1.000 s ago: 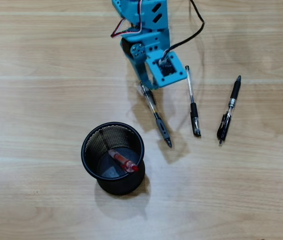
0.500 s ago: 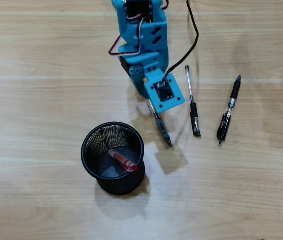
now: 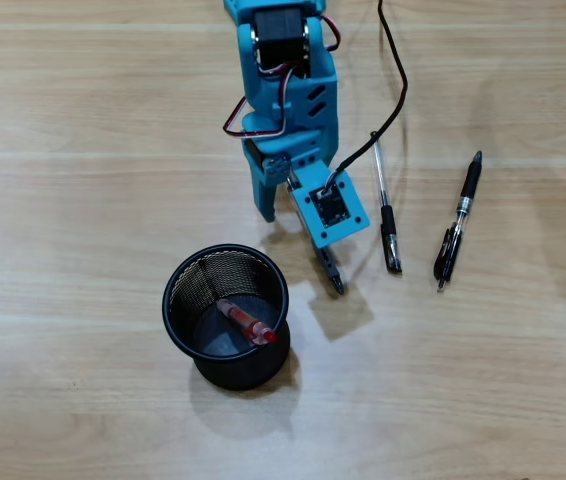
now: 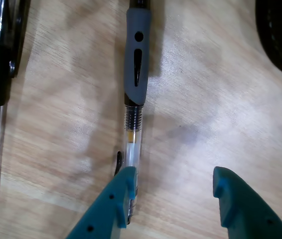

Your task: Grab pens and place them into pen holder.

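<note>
While poised over the wooden table (image 4: 220, 99), gripper (image 4: 173, 191) fingers spread apart, left finger overlapping grey-grip pen (image 4: 136, 64).

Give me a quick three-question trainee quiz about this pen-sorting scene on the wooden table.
1. True or false: the red-and-clear pen lies inside the round black wire-mesh cup.
2. How many pens lie on the table outside the cup?
3. In the wrist view, the teal gripper is: A) shut on the grey-grip clear pen; B) open, with one fingertip over that pen; C) inside the cup.

Key: 1 true. 2 three: the grey-grip pen, the slim black-grip clear pen, the black clip pen. 3 B.
</note>
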Robot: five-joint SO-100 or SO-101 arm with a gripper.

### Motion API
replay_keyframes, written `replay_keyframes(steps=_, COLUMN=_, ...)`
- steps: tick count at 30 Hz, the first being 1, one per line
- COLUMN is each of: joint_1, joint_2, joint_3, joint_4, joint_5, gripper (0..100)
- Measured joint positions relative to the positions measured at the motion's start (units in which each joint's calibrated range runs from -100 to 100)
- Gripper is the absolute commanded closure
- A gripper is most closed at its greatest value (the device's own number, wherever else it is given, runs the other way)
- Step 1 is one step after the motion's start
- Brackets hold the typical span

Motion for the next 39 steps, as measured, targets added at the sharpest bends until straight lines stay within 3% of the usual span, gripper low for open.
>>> replay_keyframes(steps=39, joint_1=-4.06, joint_2=15.1, joint_3=-9.76, joint_4=2.94, joint_5=-1.56, gripper=86)
